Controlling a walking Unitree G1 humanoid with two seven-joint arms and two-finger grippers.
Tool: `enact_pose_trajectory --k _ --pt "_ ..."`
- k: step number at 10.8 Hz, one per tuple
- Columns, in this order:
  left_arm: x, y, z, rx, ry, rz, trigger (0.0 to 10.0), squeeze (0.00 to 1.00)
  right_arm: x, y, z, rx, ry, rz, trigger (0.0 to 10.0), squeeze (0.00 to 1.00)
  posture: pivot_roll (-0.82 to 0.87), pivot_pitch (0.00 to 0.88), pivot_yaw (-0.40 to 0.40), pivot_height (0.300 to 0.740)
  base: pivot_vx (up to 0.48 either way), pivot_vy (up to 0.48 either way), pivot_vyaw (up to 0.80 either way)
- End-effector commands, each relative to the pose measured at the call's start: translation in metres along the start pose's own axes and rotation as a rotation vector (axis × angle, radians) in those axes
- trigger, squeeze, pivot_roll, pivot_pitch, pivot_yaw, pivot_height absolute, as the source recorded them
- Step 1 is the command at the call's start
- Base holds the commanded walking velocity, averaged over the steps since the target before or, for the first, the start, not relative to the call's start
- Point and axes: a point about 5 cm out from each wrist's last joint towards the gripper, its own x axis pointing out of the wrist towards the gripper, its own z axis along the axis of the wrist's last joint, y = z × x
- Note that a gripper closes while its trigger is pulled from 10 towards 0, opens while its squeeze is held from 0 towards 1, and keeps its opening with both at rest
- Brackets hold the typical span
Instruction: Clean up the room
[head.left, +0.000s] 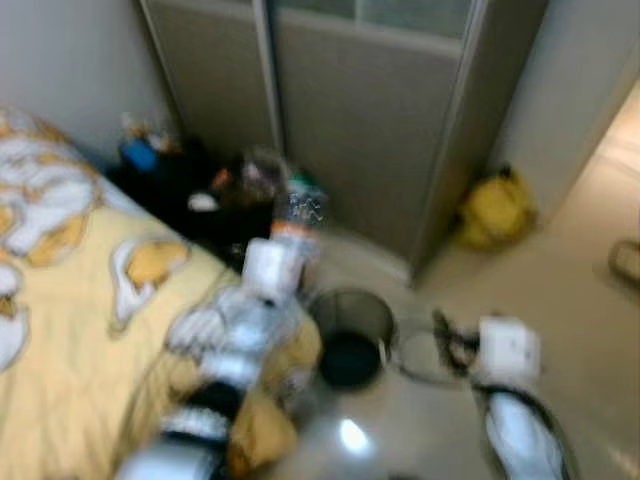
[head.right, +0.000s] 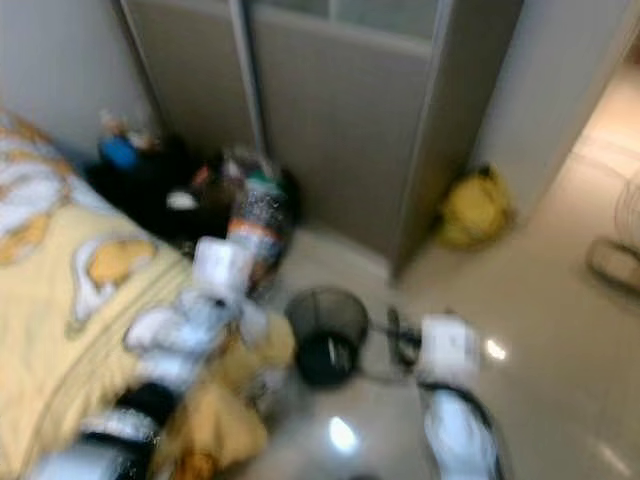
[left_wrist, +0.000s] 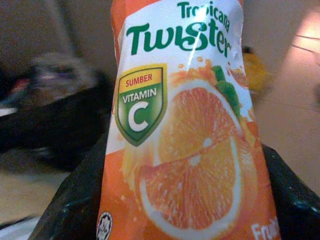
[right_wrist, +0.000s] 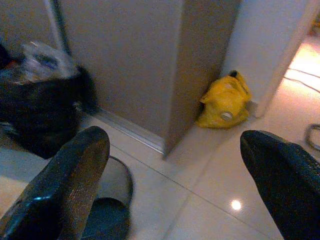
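My left gripper (head.left: 290, 235) is shut on an orange Tropicana Twister juice bottle (left_wrist: 185, 130), held up in front of me beside the bed; the bottle (head.left: 297, 215) has a green cap and an orange label. Just below and to the right on the floor stands a round dark mesh waste bin (head.left: 350, 335). My right gripper (head.left: 445, 335) hangs low to the right of the bin, open, with nothing between its black fingers (right_wrist: 75, 175).
A bed with a yellow patterned cover (head.left: 80, 300) lies on the left. Dark bags and clutter (head.left: 200, 190) sit by the grey sliding wardrobe (head.left: 360, 120). A yellow bag (head.left: 497, 208) rests at the wardrobe's corner. Pale tiled floor (head.left: 560, 290) opens to the right.
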Motion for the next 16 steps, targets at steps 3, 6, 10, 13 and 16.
enact_pose_trajectory --k 3,6,10,13,16 --pt "0.000 -0.001 0.002 0.050 -0.018 -0.028 10.0 0.00 -0.002 0.010 0.002 -0.002 -0.019 0.022 10.0 0.00 -0.11 0.000 0.065 0.740 0.480 0.000 -0.50" --pt "0.000 -0.006 -0.007 0.069 0.030 -0.057 10.0 0.00 -0.012 0.012 -0.001 0.075 0.011 -0.012 10.0 0.00 -0.13 0.000 0.079 0.740 0.480 0.000 -0.48" --pt "0.003 -0.002 -0.029 0.164 0.295 0.018 10.0 0.00 -0.060 0.036 0.002 0.091 0.049 0.040 10.0 0.00 -0.18 0.146 0.120 0.740 0.120 0.000 0.00" --pt "0.001 -0.013 -0.038 0.302 0.355 -0.010 10.0 0.00 -0.115 0.076 0.021 0.134 0.072 0.061 10.0 0.00 -0.22 0.353 0.205 0.740 0.000 0.000 0.00" --pt "-0.004 -0.016 -0.049 0.357 0.413 -0.026 10.0 0.00 -0.157 0.069 0.000 0.087 0.262 0.126 10.0 0.00 -0.25 0.418 0.196 0.740 0.000 0.000 0.00"
